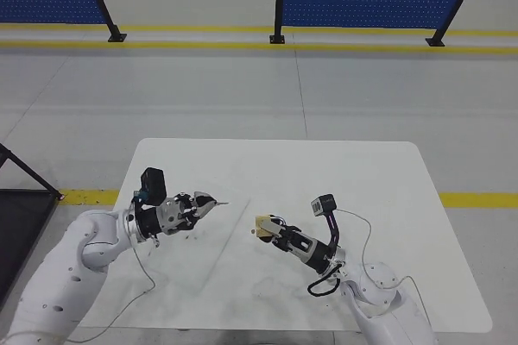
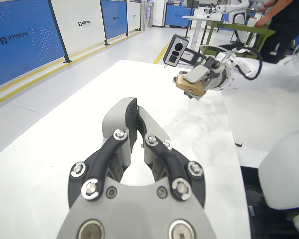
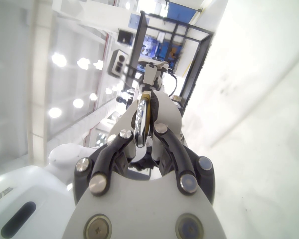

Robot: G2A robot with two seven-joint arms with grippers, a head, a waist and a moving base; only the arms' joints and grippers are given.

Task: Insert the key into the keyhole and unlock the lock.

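Brass padlock [image 2: 190, 88] sits clamped in the right gripper [image 3: 149, 99], held above the white table [image 1: 371, 172] with its keyhole [image 2: 189, 91] turned toward the left gripper [image 2: 136, 104]. That claw is pinched closed on the key [image 1: 218, 203], whose thin blade points at the padlock, the two well apart. The step in hand looks like alignment: bring the blade onto the keyhole's axis, roll the wrist until the blade's flat matches the slot, then advance straight and slowly while the right arm holds rigid. Twisting before full insertion would likely slip the key between the pads
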